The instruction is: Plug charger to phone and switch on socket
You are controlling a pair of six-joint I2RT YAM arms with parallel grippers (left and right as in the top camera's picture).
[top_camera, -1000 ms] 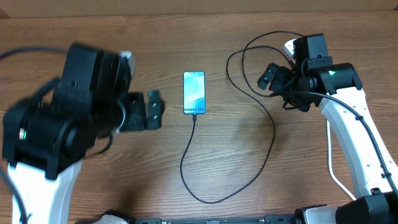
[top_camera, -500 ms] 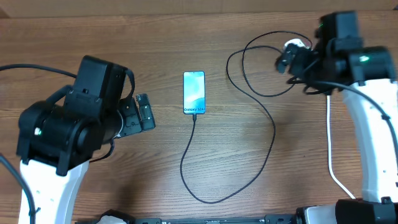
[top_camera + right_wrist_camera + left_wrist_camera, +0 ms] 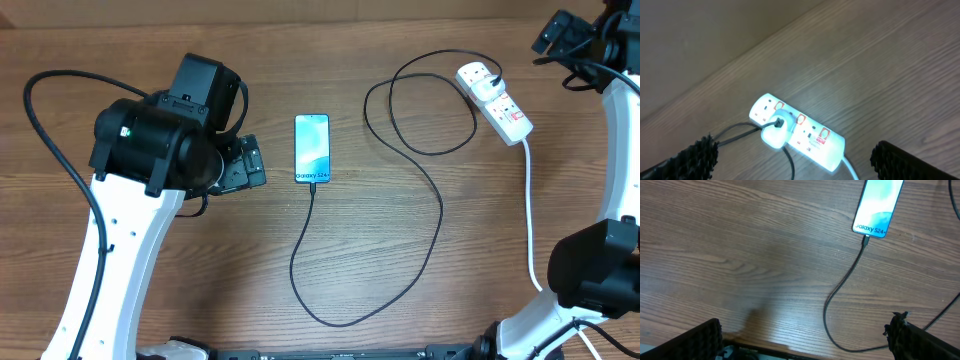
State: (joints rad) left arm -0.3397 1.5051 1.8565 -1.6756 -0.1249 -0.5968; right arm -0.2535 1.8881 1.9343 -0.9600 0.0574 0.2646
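Left pincer: jaws spread wide, empty.
Right pincer: jaws spread wide, empty.
Phone: slim glossy rectangle with a pale blue screen, just right of the left pincer. The left wrist view shows the plug tip at its short edge.
Charger: thin black cable. Only the overhead view shows its full loop between the pincers.
Socket: long white plastic strip with red markings, near the right pincer. The right wrist view shows a rounded white adapter seated in it.
Table: brown wood grain.
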